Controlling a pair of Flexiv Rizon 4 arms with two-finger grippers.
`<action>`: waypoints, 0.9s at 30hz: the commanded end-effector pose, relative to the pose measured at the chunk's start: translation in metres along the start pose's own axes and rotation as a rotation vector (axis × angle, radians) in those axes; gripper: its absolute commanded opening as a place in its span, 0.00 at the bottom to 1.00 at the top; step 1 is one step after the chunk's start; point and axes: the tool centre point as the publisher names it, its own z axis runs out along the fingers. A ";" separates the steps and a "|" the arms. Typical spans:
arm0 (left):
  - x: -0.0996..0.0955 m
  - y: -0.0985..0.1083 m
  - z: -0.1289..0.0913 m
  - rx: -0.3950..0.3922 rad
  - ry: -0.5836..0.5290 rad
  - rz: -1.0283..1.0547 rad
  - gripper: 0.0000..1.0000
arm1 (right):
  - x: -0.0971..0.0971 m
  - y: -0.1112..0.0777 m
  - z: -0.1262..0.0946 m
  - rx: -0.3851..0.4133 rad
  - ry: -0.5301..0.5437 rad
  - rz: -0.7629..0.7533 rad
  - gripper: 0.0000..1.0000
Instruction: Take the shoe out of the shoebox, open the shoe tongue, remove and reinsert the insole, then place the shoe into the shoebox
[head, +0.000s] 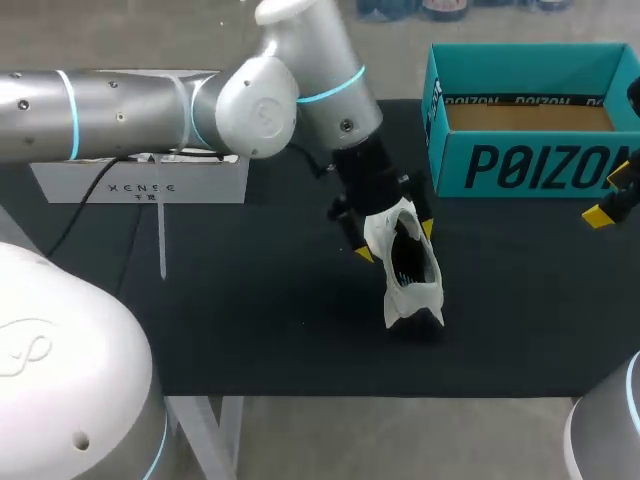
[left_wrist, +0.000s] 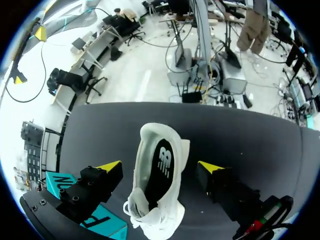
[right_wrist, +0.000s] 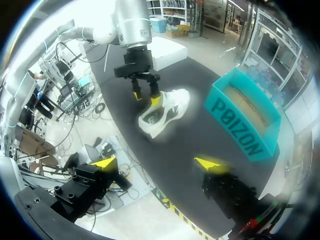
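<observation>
A white lace-up sneaker (head: 408, 268) sits between the left gripper's (left_wrist: 159, 167) spread fingers, with a gap on either side. Its heel is visible in the head view. The right gripper (right_wrist: 157, 163), mostly cut off there, gapes empty near the teal cardboard shoebox (head: 530, 165).

The shoe (head: 410, 270) sat near the middle of the tabletop (head: 250, 320). The left tool (head: 395, 241) was over the shoe's far end, one finger to each side. The shoebox (head: 530, 165) stood behind it to the right, in the far right corner. The right tool (right_wrist: 157, 163) was at the right edge, in front of the box.
</observation>
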 end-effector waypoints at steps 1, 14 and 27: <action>-0.013 0.004 0.009 -0.005 0.128 -0.006 1.00 | -0.002 0.002 0.001 0.005 0.003 0.001 1.00; -0.015 0.001 0.039 -0.009 0.166 0.014 0.00 | -0.002 0.002 0.001 0.005 0.003 0.001 1.00; -0.006 0.010 0.085 0.017 0.268 -0.014 0.00 | -0.002 0.002 0.001 0.005 0.003 0.001 1.00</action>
